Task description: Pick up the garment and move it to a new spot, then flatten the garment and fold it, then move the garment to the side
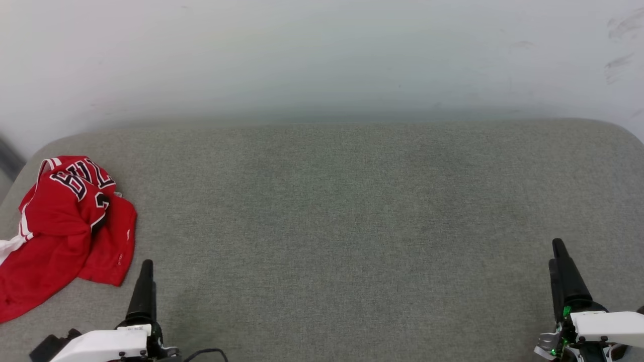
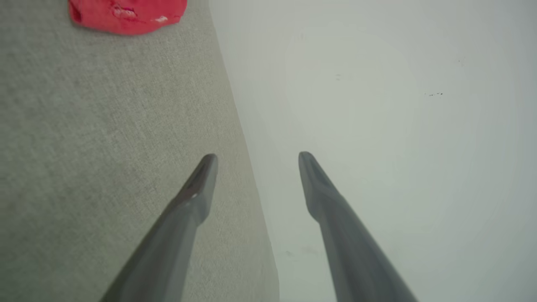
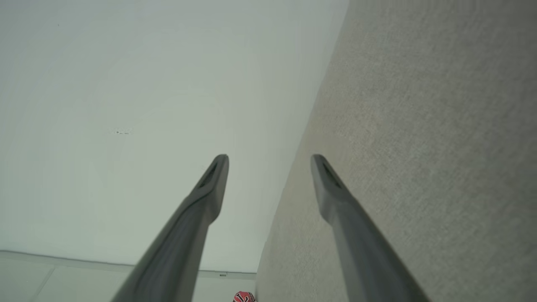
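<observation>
Red mesh catches my eye first: the jersey [image 1: 65, 226] lies bunched in a loose heap at the far left end of the grey upholstered surface [image 1: 352, 201], with a white sleeve [image 1: 10, 247] trailing toward the left edge and black, white-outlined lettering [image 1: 83, 176] creased across the top. From the head camera I see my left gripper [image 1: 146, 271] low on the left, just beside the heap's near corner but not touching it, and my right gripper [image 1: 555, 253] low on the far right, well apart from the cloth, with most of the bare surface between them. On the left wrist feed the two fingers stand apart with nothing between them, pointing along the seam where the surface meets the pale wall [image 1: 322, 50], and the jersey [image 2: 126, 14] sits up in that view's top corner. The right wrist feed reads the same: fingers spread, holding nothing, with only a scrap of red [image 3: 244, 297] at the bottom edge. Judging by the rumpled lie of the fabric, I'd say none of the job is done: the pick-up, the carry to a new spot, the flattening, the fold and the final shift aside are all left. My left gripper is the natural one to start, being nearest.
</observation>
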Controlling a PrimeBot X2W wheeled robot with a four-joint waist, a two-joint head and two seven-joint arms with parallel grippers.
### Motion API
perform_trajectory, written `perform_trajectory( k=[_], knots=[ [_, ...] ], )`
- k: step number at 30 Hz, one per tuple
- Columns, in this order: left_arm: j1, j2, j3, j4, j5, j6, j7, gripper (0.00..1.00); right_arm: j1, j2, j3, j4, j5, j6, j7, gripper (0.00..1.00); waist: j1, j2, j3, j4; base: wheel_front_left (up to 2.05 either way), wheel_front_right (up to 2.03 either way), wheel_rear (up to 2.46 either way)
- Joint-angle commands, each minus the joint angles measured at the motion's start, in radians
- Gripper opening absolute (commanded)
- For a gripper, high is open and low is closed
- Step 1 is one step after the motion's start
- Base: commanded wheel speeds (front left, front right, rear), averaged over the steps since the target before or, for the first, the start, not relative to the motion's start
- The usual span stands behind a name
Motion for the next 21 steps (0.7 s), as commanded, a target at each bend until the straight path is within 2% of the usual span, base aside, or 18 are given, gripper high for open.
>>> perform_trajectory(
  k=[1, 13, 21],
  knots=[
    [-0.007, 0.003, 0.020, -0.028, 0.045, -0.001, -0.012, 1.00, -0.007, -0.001, -0.011, -0.029, -0.055, 0.000, -0.013, 1.00, 0.0000, -0.0001, 0.001, 0.000, 0.00, 0.00, 0.00],
    [-0.017, 0.004, 0.061, -0.169, 0.284, 0.007, -0.056, 1.00, -0.004, -0.001, 0.001, -0.186, -0.446, 0.000, -0.058, 1.00, 0.0000, -0.0001, 0.012, -0.003, 0.00, 0.00, 0.00],
    [0.003, 0.004, -0.032, -0.312, 0.547, 0.078, -0.084, 1.00, 0.001, -0.001, 0.031, -0.264, -0.683, 0.000, -0.085, 1.00, 0.0000, -0.0001, 0.018, -0.009, 0.00, 0.00, 0.00]
  ],
)
